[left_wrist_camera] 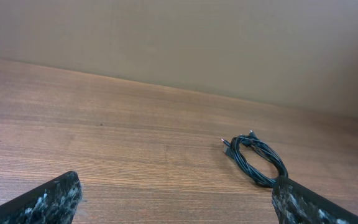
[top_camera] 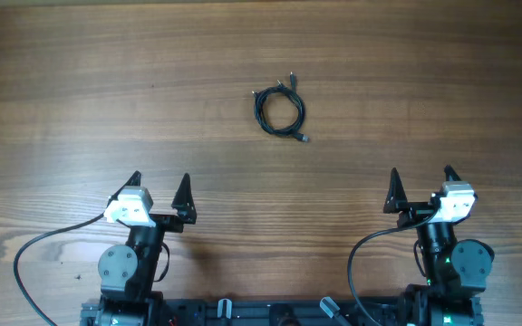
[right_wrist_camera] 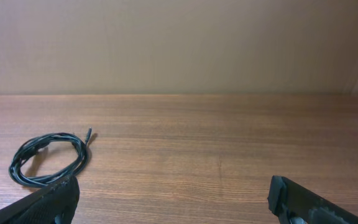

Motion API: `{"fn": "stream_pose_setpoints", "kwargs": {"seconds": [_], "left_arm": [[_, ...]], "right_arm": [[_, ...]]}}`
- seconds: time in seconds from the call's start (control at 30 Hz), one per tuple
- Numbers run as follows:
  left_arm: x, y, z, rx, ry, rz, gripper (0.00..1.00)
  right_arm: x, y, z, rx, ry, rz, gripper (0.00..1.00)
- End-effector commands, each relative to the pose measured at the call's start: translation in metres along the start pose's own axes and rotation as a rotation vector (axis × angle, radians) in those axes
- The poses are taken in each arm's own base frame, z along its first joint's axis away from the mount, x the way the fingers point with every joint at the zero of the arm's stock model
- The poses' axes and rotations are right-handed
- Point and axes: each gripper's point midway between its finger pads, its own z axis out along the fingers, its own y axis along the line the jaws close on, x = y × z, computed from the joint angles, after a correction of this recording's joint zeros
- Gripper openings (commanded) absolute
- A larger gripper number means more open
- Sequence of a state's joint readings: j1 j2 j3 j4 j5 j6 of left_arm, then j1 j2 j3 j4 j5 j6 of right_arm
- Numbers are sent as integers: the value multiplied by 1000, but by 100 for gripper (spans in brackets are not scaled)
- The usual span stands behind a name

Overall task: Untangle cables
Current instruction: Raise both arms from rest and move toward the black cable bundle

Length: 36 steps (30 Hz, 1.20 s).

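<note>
Nothing of the untangling appears done. The cables (top_camera: 279,111) lie as one small bundle on the bare desk (top_camera: 107,81), in the upper middle of the overhead frame, a little right of centre and well apart from both arms. The left hand (top_camera: 159,178) sits at the lower left of that frame and the right hand (top_camera: 421,172) at the lower right. Each is released, its two fingers spread wide, with nothing between them and nothing touched. So the whole job looks to be ahead: reaching the bundle, taking hold of separate strands, and drawing them apart until each wire lies on its own.

The bundle is thin, black and glossy, wound into a rough ring of several overlapping turns. How many separate wires it holds cannot be told from here. Two short ends stick out at the ring's upper right, and one plug tip (top_camera: 303,139) trails out at its lower right. In the left wrist view the ring lies at the lower right, its near edge behind a finger. In the right wrist view it lies at the lower left, flat on the wood.
</note>
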<state>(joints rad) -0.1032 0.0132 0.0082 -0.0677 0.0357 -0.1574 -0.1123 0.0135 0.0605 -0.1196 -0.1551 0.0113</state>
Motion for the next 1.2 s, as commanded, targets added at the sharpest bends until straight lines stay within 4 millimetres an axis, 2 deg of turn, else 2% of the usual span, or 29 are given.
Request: {"fn": "stream_pose_setpoints", "kwargs": {"seconds": [0.0,0.73,0.9,1.0,1.17], "left_arm": [[-2,21,-1,-87,-8,16,100],[-1,20,-1,-79,-6,14,100],[-1,19,-1,-75,-6,-1,100],[2,20,0,-78,6,-40,100],[9,22,2,-86,37,-44,100]], "right_arm": [[-2,6,0,-22,-9,12,100],[-1,6,0,-22,-8,13,100],[-2,23,-1,-121,-7,23,100],[-6,20,-1,-107,-25,9,99],[1,27,-1,-144,3,22,100]]}}
